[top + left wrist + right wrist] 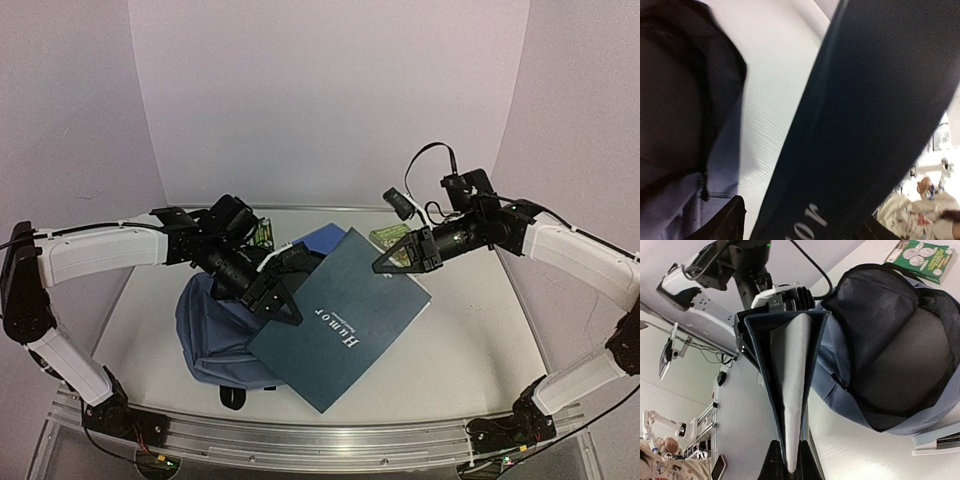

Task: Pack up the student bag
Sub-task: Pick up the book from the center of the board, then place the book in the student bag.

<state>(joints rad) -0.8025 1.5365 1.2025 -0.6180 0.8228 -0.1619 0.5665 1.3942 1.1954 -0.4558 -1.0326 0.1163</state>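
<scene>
My right pincer (787,460) is clenched on the edge of the dark book (345,330) titled "Humor". My left pincer (283,305) straddles its far end, spread loose. The student bag (205,335) lies open-mouthed on the tabletop (470,340) under the book.

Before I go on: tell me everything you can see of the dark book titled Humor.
The book is thin, with stiff-looking dark teal covers, pale "Humor" lettering and white pages, the covers fanned slightly apart. It is held tilted over the open student bag, partly covering it. The right gripper pinches the middle of one edge; the left gripper straddles the opposite edge, jaws apart. Whether it touches the bag cannot be told.
</scene>
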